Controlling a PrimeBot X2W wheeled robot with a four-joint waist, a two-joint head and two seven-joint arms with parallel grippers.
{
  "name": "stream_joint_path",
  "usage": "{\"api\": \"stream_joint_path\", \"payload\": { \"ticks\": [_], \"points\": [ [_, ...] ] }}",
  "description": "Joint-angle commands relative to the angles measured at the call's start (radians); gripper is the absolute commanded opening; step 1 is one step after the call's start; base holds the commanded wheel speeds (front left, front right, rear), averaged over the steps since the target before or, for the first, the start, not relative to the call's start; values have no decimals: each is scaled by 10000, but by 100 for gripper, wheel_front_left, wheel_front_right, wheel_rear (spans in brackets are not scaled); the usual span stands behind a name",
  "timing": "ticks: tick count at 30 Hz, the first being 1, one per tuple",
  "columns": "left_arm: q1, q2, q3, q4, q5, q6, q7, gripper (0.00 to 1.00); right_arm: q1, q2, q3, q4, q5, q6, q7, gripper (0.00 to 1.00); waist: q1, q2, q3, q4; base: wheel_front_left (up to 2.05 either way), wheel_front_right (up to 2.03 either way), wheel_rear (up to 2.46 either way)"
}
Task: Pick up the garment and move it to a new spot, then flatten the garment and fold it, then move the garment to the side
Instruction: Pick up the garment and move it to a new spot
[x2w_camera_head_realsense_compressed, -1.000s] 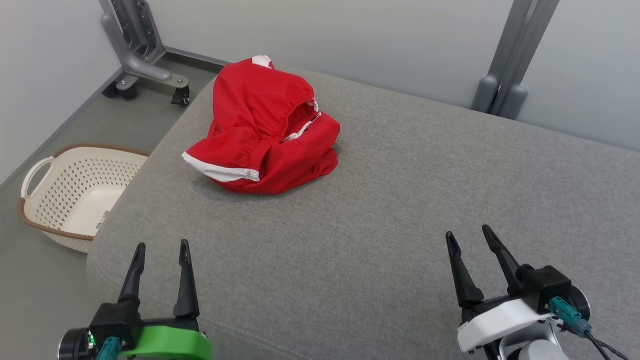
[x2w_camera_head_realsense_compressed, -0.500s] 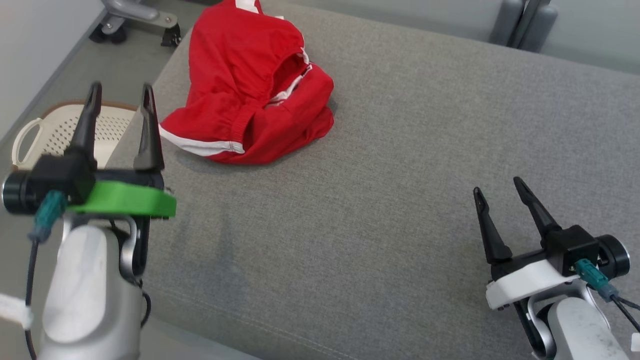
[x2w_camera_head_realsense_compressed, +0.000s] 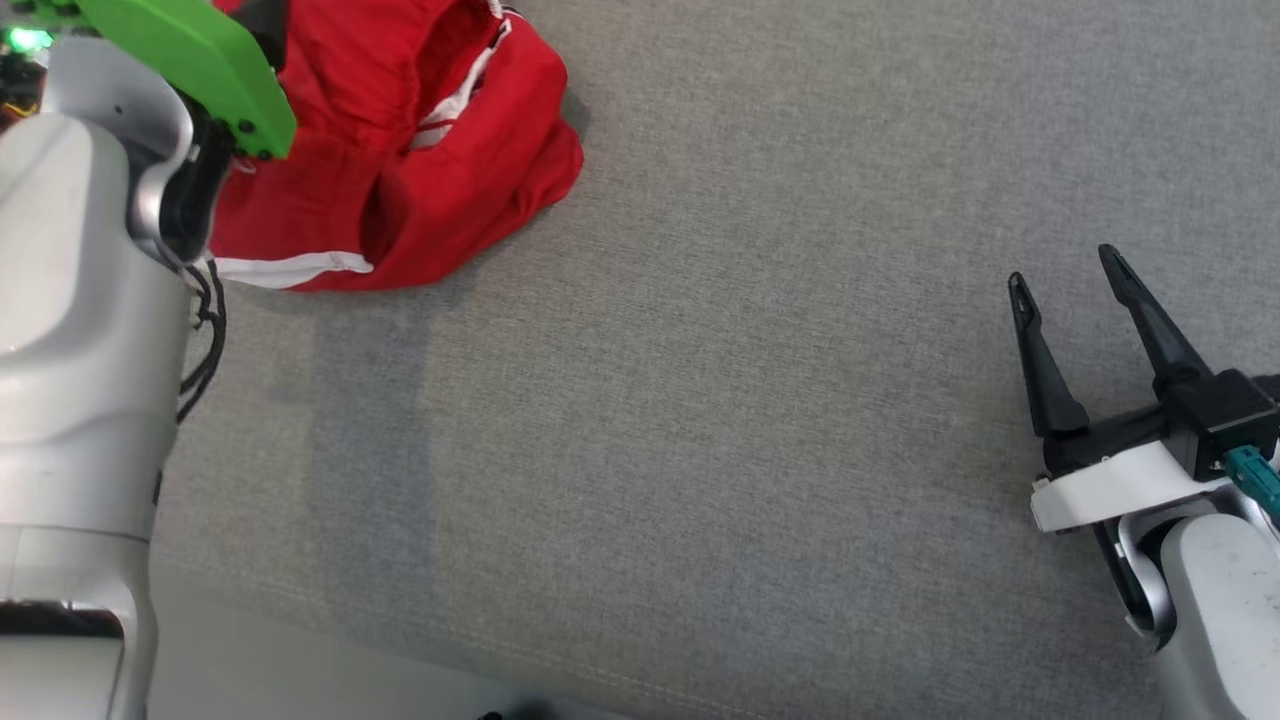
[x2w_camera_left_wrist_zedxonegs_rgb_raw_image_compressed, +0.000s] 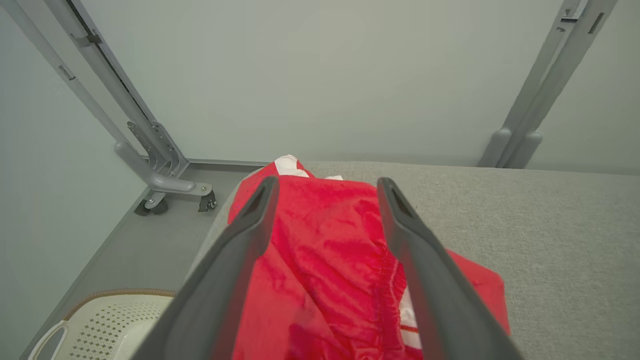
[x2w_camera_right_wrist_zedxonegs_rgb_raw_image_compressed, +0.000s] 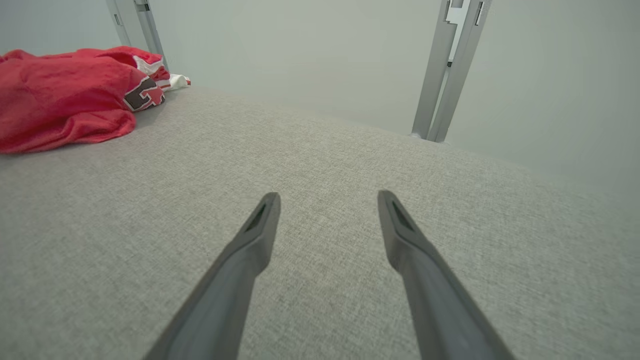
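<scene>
Crumpled red fabric garment with white trim (x2w_camera_head_realsense_compressed: 400, 190) lies at far left corner of grey upholstered cushion (x2w_camera_head_realsense_compressed: 720, 420). Left gripper (x2w_camera_left_wrist_zedxonegs_rgb_raw_image_compressed: 325, 192) hovers over it, fingers apart; right gripper (x2w_camera_head_realsense_compressed: 1062, 268) spread, empty, near right edge. Not grasped; pickup, flatten, fold, side-move all left.

I'm working over a wide, flat grey cushion (x2w_camera_head_realsense_compressed: 750, 400) with a stitched seam along its near edge. One thing lies on it: a crumpled red garment (x2w_camera_head_realsense_compressed: 400, 190) with white trim, bunched near the cushion's far left corner. It sits directly under and ahead of my left pincer (x2w_camera_left_wrist_zedxonegs_rgb_raw_image_compressed: 325, 187), whose fingers stand spread above it; I can't tell if they touch. From my right pincer (x2w_camera_head_realsense_compressed: 1062, 268) it is well apart, ahead and leftward; bare fabric lies under those parted fingers.
</scene>
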Motion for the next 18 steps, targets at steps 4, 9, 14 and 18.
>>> {"api": "stream_joint_path", "payload": {
  "ticks": [4,9,14,18],
  "points": [
    [-841,194,-475,1237,-570,-10,728,100,-254,-202,-30,-207,-75,1,-31,100,-1,0,1083,-779,0,0,0],
    [-1222,171,-937,2403,-957,-3,964,100,-265,-338,-213,-406,-133,1,-30,100,-1,0,1578,-933,0,0,0],
    [-1277,237,-1235,3256,-1225,-3,696,100,-212,-386,-413,-446,-195,-7,-4,100,-1,0,1896,-994,0,0,0],
    [-1294,293,-1491,3881,-1308,-2,433,100,-165,-338,-477,-366,-209,-8,39,100,-1,0,1987,-1001,0,0,0]
  ]
}}
